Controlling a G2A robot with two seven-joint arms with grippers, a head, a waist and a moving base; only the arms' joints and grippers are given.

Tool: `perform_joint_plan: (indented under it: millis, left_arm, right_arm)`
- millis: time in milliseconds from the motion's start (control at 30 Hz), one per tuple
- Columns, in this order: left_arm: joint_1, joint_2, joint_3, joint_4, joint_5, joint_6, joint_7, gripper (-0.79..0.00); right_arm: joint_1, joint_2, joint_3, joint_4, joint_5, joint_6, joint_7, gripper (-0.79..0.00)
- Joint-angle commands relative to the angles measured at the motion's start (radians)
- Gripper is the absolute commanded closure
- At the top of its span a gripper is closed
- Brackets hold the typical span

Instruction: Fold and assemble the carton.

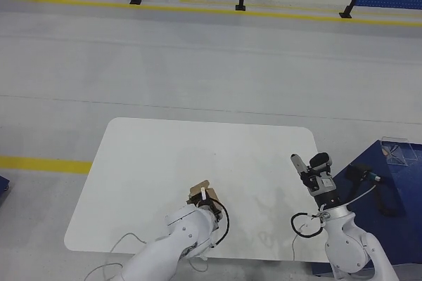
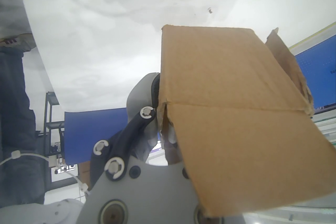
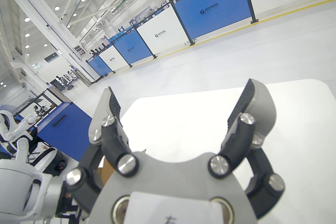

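A small brown cardboard carton (image 1: 203, 190) is held just above the white table (image 1: 162, 154) near its front edge. My left gripper (image 1: 207, 201) is shut on it. In the left wrist view the carton (image 2: 225, 109) shows two flat panels joined at a crease, with a torn flap at one side; one finger (image 2: 147, 109) presses its edge and the other finger is hidden behind the cardboard. My right gripper (image 1: 306, 167) hovers over the table's right side, well apart from the carton. It stands open (image 3: 181, 101) with nothing between its ribbed pads (image 3: 114, 104).
A blue cabinet (image 1: 401, 204) stands close to the table's right edge, with cables on it. Blue and white barrier panels (image 3: 210, 12) line the far floor. The table's bare top (image 3: 288, 130) stretches beyond both grippers.
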Motion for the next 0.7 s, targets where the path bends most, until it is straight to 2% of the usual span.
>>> perform_joint_plan:
  millis: [0,167,200,233,267,400,500,567,667]
  left_arm:
    - [-0.027,-0.016,0.018,0.055,-0.032,-0.012,-0.012,0.000]
    - [-0.064,-0.044,0.037,0.154,-0.068,-0.050,-0.029,0.000]
    - [-0.068,-0.048,0.041,0.171,-0.071,-0.054,-0.035,-0.274]
    - [-0.072,-0.052,0.045,0.186,-0.073,-0.059,-0.032,-0.671]
    - [-0.075,-0.056,0.046,0.198,-0.076,-0.064,-0.026,-0.785]
    - [-0.083,-0.064,0.052,0.197,-0.037,-0.066,-0.022,-0.785]
    - [-0.060,-0.062,0.038,0.128,-0.018,-0.068,-0.029,-0.785]
    - [-0.032,-0.052,0.015,0.036,0.007,-0.046,-0.021,-0.785]
    - [0.048,-0.024,-0.040,-0.187,0.111,-0.022,0.032,-0.785]
  right_arm:
    - [0.000,0.000,0.000,0.000,0.000,0.000,0.000,-0.785]
    - [0.000,0.000,0.000,0.000,0.000,0.000,0.000,-0.785]
    - [0.000,0.000,0.000,0.000,0.000,0.000,0.000,-0.785]
    - [0.000,0.000,0.000,0.000,0.000,0.000,0.000,-0.785]
    - [0.000,0.000,0.000,0.000,0.000,0.000,0.000,-0.785]
    - [0.000,0.000,0.000,0.000,0.000,0.000,0.000,-0.785]
    - [0.000,0.000,0.000,0.000,0.000,0.000,0.000,-0.785]
    - [0.000,0.000,0.000,0.000,0.000,0.000,0.000,-0.785]
    - [0.000,0.000,0.000,0.000,0.000,0.000,0.000,-0.785]
